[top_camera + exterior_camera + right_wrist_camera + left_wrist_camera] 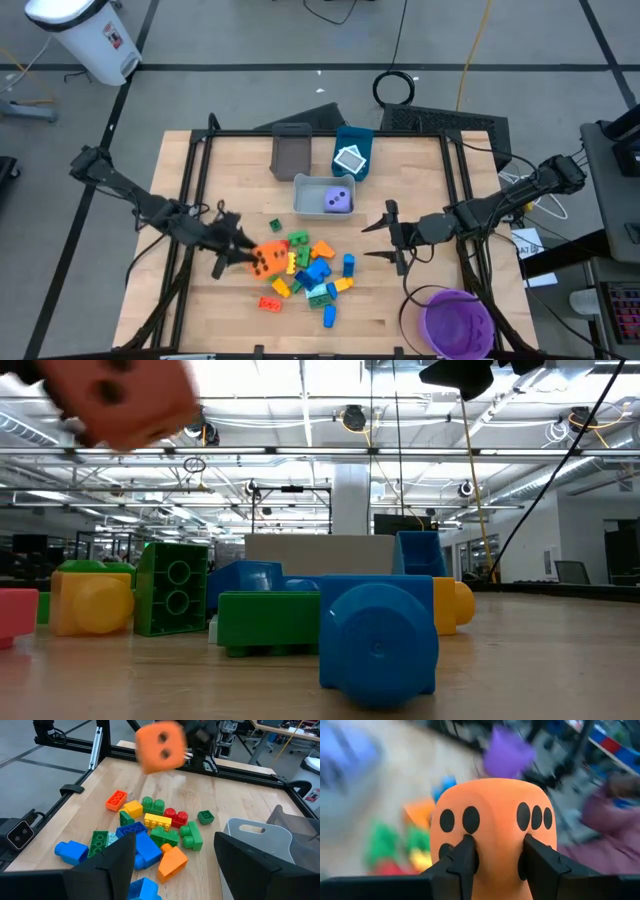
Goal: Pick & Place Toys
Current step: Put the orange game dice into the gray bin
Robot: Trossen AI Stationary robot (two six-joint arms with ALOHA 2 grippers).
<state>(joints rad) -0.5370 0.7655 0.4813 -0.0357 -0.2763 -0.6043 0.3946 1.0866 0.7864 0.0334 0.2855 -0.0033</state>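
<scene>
**Mia:** Where is the orange dice (492, 827)?

**Sam:** Up in the air, above the pile of bricks (305, 272), at the side of the pile that is far from the purple bowl (458, 322). The left gripper (495, 857) has its two dark fingers pressed on it, one on each side.

**Mia:** What does it look like?

**Sam:** Big and orange, with round corners and black dots. It looks soft where the fingers push in, I think.

**Mia:** And the other arm?

**Sam:** The right gripper (385, 238) waits on the other side of the pile, nearer the bowl. Its fingers are spread wide apart and hold nothing.

**Mia:** Is the job nearly done?

**Sam:** No, I think it has only just started. The purple dice (340, 201) sits in the grey bin (305, 184) behind the pile. A white and teal tile (351, 159) lies in the blue bin (355, 135) past that. But lots of red, yellow, green, blue and orange bricks lie loose on the table (420, 170), so they are left to do.
</scene>
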